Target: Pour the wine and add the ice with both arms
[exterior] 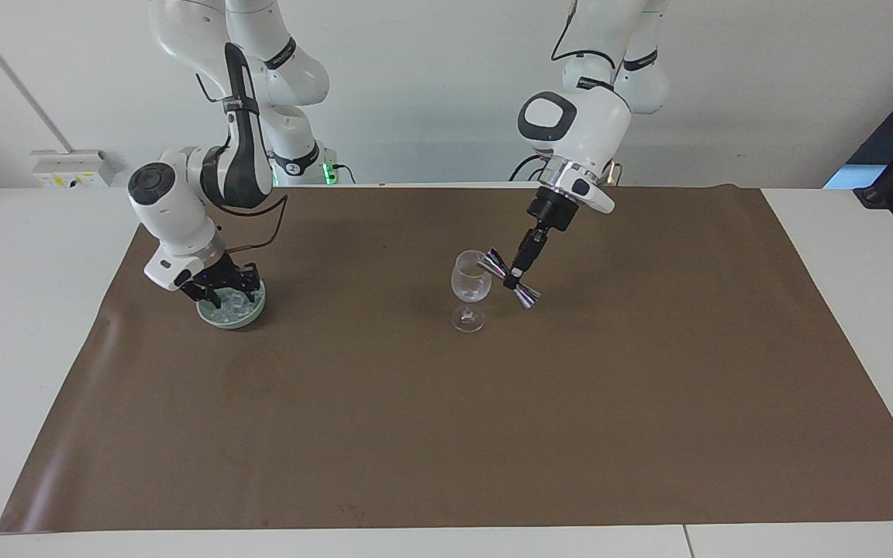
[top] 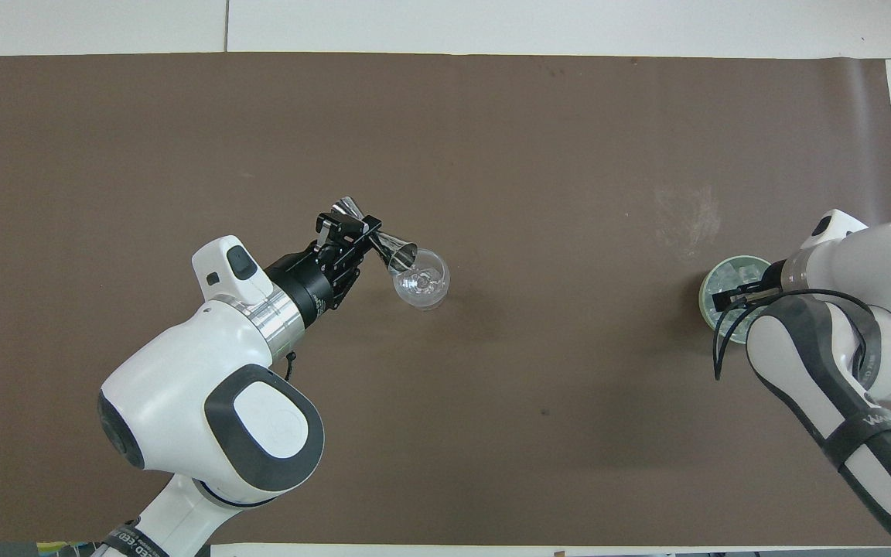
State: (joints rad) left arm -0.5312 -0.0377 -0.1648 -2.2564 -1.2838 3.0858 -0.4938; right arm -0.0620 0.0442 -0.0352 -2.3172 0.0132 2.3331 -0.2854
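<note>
Left gripper [exterior: 515,273]: clamped on a steel jigger [exterior: 508,278], tipped over the wine glass [exterior: 470,286] rim.
Right gripper [exterior: 223,294]: down in the green bowl [exterior: 253,312] among the ice [exterior: 236,308]; grip unclear.

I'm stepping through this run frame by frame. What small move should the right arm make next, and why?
Probably close the right pincer on one chunk of the ice and lift. It is down in the pale green bowl among the chunks, while the left pincer holds the metal jigger tipped over the wine glass, so ice seems next.
</note>
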